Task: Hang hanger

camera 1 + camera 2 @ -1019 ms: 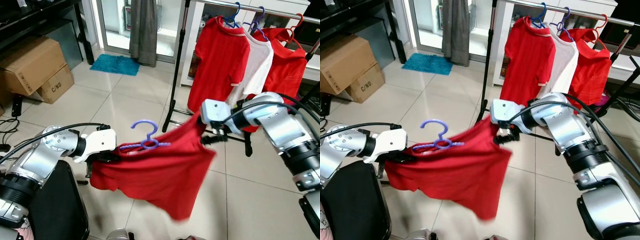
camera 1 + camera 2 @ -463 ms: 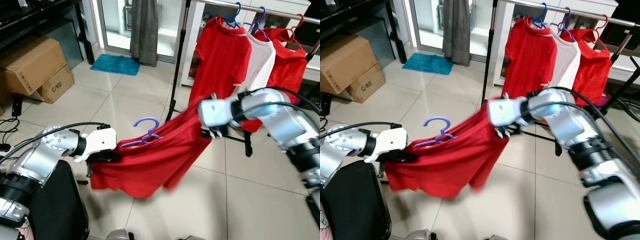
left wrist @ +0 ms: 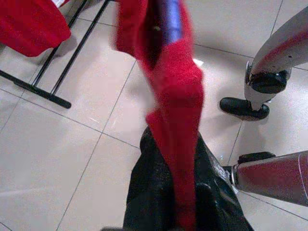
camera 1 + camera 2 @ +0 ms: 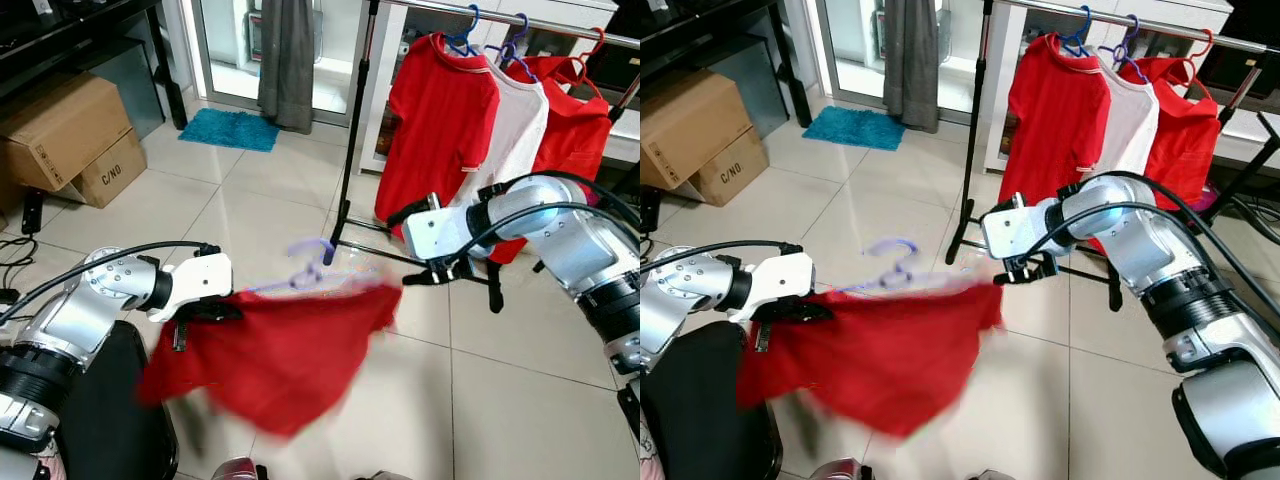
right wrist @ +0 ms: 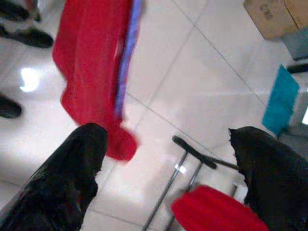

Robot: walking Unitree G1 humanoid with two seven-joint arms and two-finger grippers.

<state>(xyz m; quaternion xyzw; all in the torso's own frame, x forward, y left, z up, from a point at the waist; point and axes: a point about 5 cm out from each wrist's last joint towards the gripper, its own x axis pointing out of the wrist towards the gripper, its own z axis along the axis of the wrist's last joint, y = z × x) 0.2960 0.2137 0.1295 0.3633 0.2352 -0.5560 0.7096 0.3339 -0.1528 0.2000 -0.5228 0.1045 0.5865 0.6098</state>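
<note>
A red shirt [image 4: 270, 350] on a purple hanger [image 4: 312, 262] hangs blurred over the tiled floor in front of me. My left gripper [image 4: 205, 312] is shut on the shirt's shoulder at its left end; the left wrist view shows the red cloth [image 3: 175, 110] pinched between the fingers, with the hanger [image 3: 169, 21] beyond. My right gripper [image 4: 440, 272] is off the shirt's right end, near the rack's foot. Its fingers [image 5: 62, 173] stand wide open and empty, with the shirt [image 5: 91, 72] hanging apart from them.
A clothes rack [image 4: 358, 110] stands behind, with two red shirts and a white shirt [image 4: 515, 130] on hangers at its rail. Cardboard boxes [image 4: 70, 130] and a blue mat [image 4: 232, 128] lie at the back left. A black seat [image 4: 110, 410] is under my left arm.
My right gripper has let go of the shirt and drawn back towards the rack. The shirt's right side has dropped and swings, held by the left gripper alone.
</note>
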